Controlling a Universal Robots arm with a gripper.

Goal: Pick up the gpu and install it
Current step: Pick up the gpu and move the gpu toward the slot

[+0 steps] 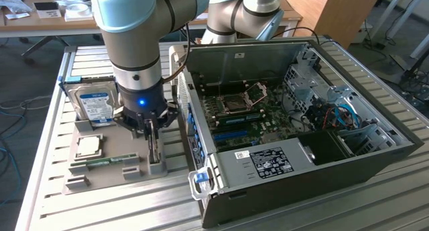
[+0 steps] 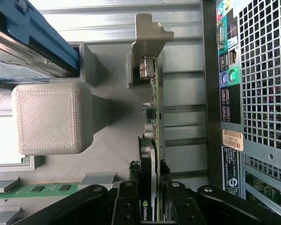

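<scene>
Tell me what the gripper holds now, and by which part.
The gripper clamps the gpu by its upper edge, one finger on each face; the card stands in the grey holder.

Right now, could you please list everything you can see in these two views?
gpu: one, dark board with silver bracket, standing on edge in the holder tray beside the case.
hard drive: one, silver with blue label, upright at the tray's end.
processor chip: one, silver, flat on the tray.
memory stick: one, green, standing on edge in the tray.
holder tray: one, grey, on the table at the exterior view's left.
computer case: one, black, side open, motherboard showing, at the exterior view's right.
table: one, silver slatted metal, under everything.
arm: one, grey with pale blue caps, above the tray.
gripper: one, black, at the gpu's upper edge.
</scene>
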